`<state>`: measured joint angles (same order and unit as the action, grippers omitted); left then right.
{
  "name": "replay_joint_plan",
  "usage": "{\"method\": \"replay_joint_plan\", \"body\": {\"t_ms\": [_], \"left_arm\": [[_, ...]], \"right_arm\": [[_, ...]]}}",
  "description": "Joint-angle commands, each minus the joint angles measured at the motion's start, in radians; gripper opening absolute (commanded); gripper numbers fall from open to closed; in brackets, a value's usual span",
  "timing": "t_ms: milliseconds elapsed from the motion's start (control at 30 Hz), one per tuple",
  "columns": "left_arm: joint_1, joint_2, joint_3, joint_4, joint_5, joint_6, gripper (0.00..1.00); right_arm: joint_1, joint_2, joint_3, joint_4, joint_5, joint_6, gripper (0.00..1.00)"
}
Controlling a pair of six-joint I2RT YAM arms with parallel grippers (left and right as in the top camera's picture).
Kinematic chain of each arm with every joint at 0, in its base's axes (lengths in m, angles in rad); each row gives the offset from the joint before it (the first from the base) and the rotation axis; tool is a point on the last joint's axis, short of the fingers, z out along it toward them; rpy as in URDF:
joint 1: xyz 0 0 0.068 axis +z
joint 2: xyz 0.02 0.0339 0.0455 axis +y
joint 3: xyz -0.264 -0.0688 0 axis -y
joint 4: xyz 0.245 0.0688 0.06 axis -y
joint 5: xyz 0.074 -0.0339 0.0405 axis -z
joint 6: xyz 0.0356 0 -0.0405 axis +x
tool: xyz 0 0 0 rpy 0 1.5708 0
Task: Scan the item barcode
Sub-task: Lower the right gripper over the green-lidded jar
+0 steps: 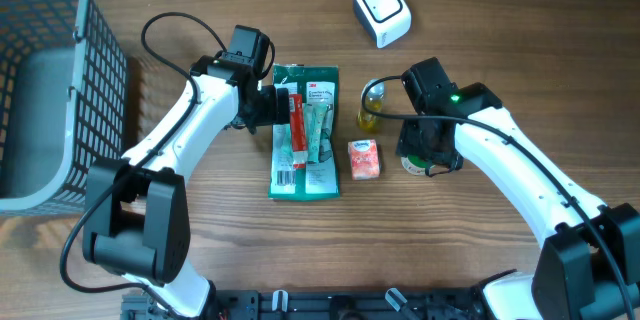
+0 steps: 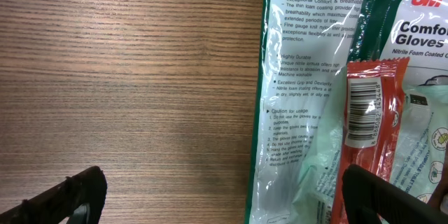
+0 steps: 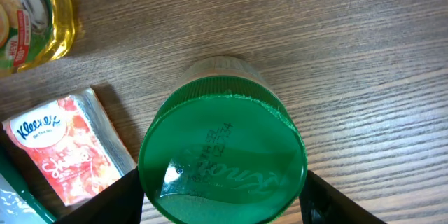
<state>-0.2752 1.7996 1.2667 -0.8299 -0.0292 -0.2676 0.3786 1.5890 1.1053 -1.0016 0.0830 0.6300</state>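
Overhead and wrists: right tool at the jar lid, left tool wide over the glove pack

Overhead, the right tool hangs over a green-lidded jar that stands on the counter, mostly hidden under the arm. Just beside the jar, toward the middle of the counter, lies a tissue pack. A yellow bottle sits just beyond that pack. The scanner — a white box — stands well apart from them near the far edge.

From the right wrist, the lid fills the gap between the fingers, one at each side and right up against its rim. Whether they press it or merely flank it I cannot tell. The jar is upright on the wood, with the tissue pack near it at the frame's left and the bottle in the upper corner.

The left tool is at the left edge of a glove pack, which lies flat with a red packet on top. From the left wrist, its fingers are spread wide with nothing between them — one over bare wood, the other over the lower part of the red packet. A barcode faces up on that packet.

A grey basket stands at the counter's left edge.
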Motion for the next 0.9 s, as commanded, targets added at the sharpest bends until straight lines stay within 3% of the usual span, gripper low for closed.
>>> {"method": "replay_joint_plan", "body": {"t_ms": [0,100,333,567,867], "left_arm": [[-0.003,-0.017,-0.006,0.000,-0.006,-0.002,1.00],[-0.003,-0.017,-0.006,0.000,-0.006,-0.002,1.00],[-0.003,-0.017,-0.006,0.000,-0.006,-0.002,1.00],[-0.003,-0.017,-0.006,0.000,-0.006,-0.002,1.00],[-0.003,-0.017,-0.006,0.000,-0.006,-0.002,1.00]], "right_arm": [[-0.002,0.009,-0.008,-0.002,0.013,0.023,0.71],[-0.002,0.009,-0.008,-0.002,0.013,0.035,0.79],[-0.002,0.009,-0.029,-0.003,-0.018,0.055,0.80],[-0.002,0.009,-0.050,0.061,0.005,0.044,0.64],[-0.002,0.009,-0.051,0.069,-0.037,-0.435,0.66]]}}
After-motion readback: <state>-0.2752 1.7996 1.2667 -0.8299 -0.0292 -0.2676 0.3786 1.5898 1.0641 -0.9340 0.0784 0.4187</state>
